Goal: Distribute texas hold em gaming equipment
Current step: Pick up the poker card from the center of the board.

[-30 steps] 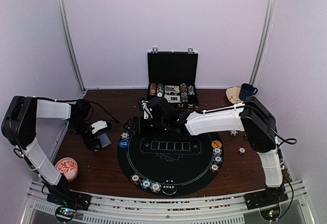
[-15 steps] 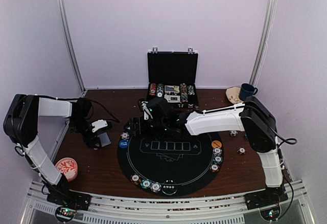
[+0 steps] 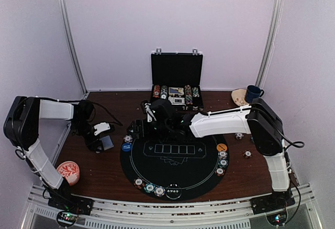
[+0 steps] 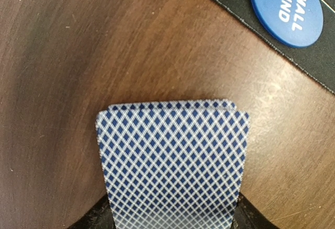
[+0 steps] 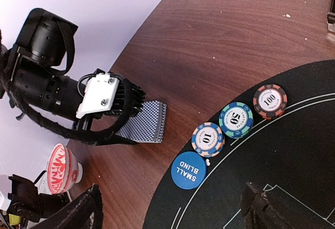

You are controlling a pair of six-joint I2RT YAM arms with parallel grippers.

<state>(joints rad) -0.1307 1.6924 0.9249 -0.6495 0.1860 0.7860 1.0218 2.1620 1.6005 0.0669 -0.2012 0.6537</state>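
My left gripper is shut on a deck of blue diamond-backed playing cards, held low over the bare wood left of the mat; the deck also shows in the right wrist view. My right gripper hangs open and empty over the mat's left edge. Below it lie a blue SMALL BLIND button and three chips marked 10, 50 and 100. An orange button with chips below it lies at the mat's right edge. More chips and a dark button lie at its near edge.
The round black mat fills the middle of the brown table. An open black briefcase with chip rows stands at the back. A red-and-white dish sits near left, a blue mug far right. Loose chips lie right of the mat.
The left arm has shifted very slightly with the cards in its grip. The right arm holds about the same place.
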